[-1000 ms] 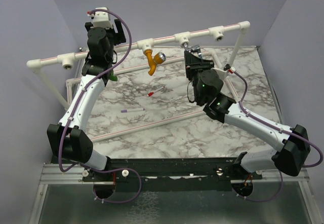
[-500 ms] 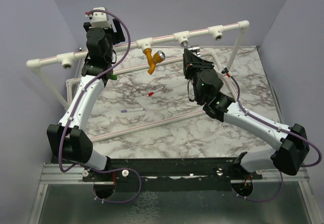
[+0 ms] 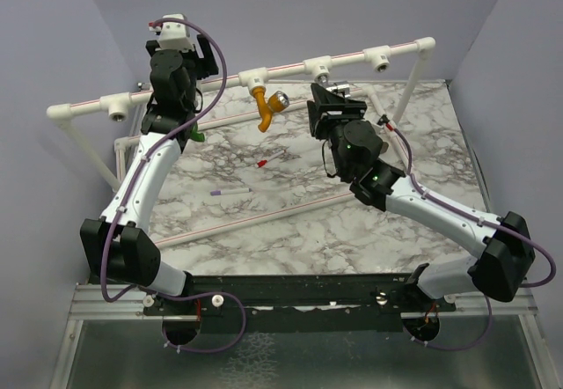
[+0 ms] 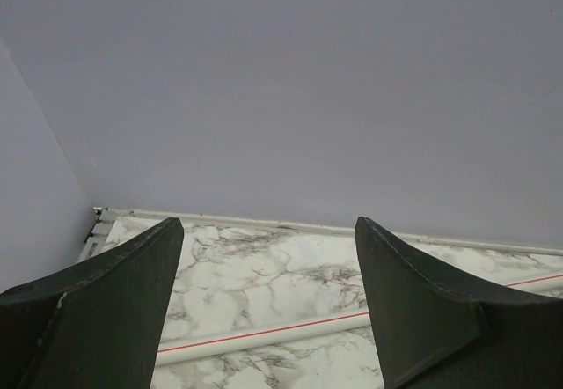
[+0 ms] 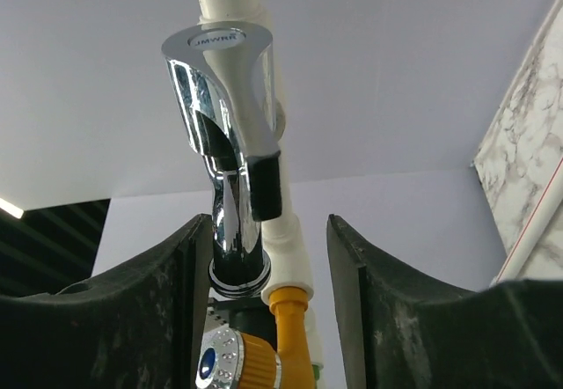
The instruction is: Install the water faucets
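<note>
The mustard-orange faucet (image 3: 265, 107) hangs from a tee on the white pipe rail (image 3: 220, 81). The grey metal faucet (image 3: 327, 78) sits at the tee to its right. The green faucet (image 3: 199, 134) peeks out from behind the left arm. My right gripper (image 3: 331, 97) is open just below the grey faucet. In the right wrist view the chrome faucet (image 5: 227, 143) stands between the open fingers of the right gripper (image 5: 268, 257), close to the left one, with the orange faucet (image 5: 264, 358) below it. My left gripper (image 4: 268, 266) is open and empty, high at the back left (image 3: 202, 55).
Tees with open mouths sit at the rail's left (image 3: 117, 105) and right (image 3: 380, 56). A red-tipped stick (image 3: 271, 157) and a purple-tipped stick (image 3: 230, 192) lie on the marble top. A thin red-striped pipe (image 3: 264, 213) crosses the table. Purple walls close three sides.
My right gripper has shifted left along the rail, nearer the orange faucet. The left arm has barely moved.
</note>
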